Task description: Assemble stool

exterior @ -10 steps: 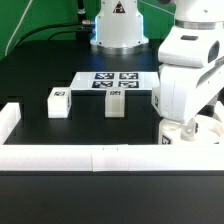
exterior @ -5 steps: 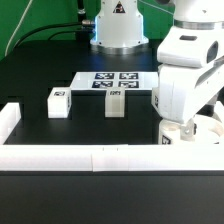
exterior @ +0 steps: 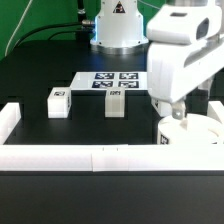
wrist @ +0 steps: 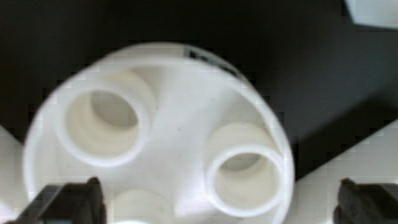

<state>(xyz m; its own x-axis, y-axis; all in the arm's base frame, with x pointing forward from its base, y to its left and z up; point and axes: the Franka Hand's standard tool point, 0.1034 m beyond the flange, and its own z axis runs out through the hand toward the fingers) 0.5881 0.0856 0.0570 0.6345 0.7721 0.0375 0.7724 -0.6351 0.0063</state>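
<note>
The round white stool seat point(exterior: 192, 132) lies against the front rail at the exterior view's right. It fills the wrist view point(wrist: 169, 130), with two round holes showing. My gripper point(exterior: 177, 113) hangs just above the seat. In the wrist view the gripper point(wrist: 222, 205) is open, with its dark fingertips point(wrist: 71, 203) wide apart on either side of the seat and nothing held. Two white leg blocks stand upright on the black table, one point(exterior: 57, 101) at the left and one point(exterior: 115, 103) in the middle. A third leg block shows beside the seat, partly behind my gripper.
The marker board point(exterior: 110, 82) lies flat behind the leg blocks. A long white rail point(exterior: 70, 157) runs along the front, with a short white piece point(exterior: 8, 120) at its left end. The arm's white base point(exterior: 118, 30) stands at the back.
The arm has lifted and shifted toward the exterior view's left, so more of the seat shows below it. The leg blocks have not moved.
</note>
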